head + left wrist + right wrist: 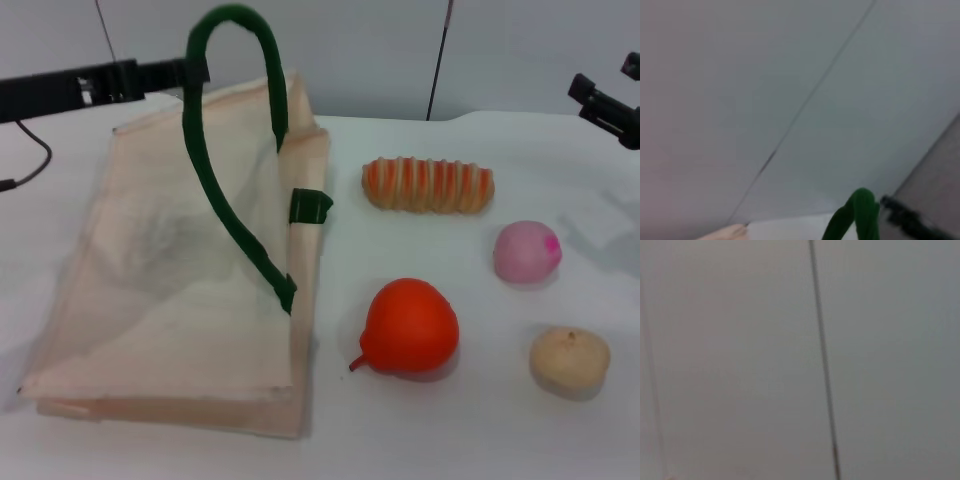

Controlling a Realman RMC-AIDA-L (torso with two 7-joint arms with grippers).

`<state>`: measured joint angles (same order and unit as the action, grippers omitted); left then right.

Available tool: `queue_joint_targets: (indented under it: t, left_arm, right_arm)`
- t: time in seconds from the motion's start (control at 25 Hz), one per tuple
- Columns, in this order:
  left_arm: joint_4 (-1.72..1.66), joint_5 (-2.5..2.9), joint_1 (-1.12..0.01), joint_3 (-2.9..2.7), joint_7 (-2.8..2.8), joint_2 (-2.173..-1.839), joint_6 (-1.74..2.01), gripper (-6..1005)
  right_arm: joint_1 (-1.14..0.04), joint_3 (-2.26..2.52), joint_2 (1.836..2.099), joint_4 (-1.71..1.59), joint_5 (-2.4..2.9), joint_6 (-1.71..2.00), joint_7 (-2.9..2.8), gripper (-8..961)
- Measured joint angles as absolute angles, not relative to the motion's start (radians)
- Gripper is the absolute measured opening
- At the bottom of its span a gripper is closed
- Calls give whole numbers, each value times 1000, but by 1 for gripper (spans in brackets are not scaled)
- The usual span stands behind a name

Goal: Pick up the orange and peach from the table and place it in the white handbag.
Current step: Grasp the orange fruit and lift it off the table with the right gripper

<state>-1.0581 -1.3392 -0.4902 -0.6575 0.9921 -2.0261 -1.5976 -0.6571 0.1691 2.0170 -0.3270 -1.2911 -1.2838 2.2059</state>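
Flanking peach (527, 251): striped roll (428, 185), tan fruit (569, 361)

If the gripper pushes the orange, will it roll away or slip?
The orange looks roundish and rests free on the table, so a push probably rolls it. Its glossy skin may slip between fingers. Its small pointed tail might stop it rolling far.

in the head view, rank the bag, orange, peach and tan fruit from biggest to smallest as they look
1. white handbag
2. orange
3. tan fruit and peach look about alike; the tan one sits nearer the camera, so no ranking between them.
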Motion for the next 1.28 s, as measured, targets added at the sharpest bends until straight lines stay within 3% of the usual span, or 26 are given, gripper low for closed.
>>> queue_joint_targets:
  t: [0.76, 1.28]
  left_arm:
    - [-1055, -1529, -457, -575, 1125, -2028, -1735, 120]
    - [-1062, -1513, -421, -571, 1132, -2030, -1664, 119]
  right_arm:
    - [-668, 188, 2019, -448, -1071, -1444, 2126, 880]
    - [-768, 319, 2025, -511, -774, -1632, 2032, 880]
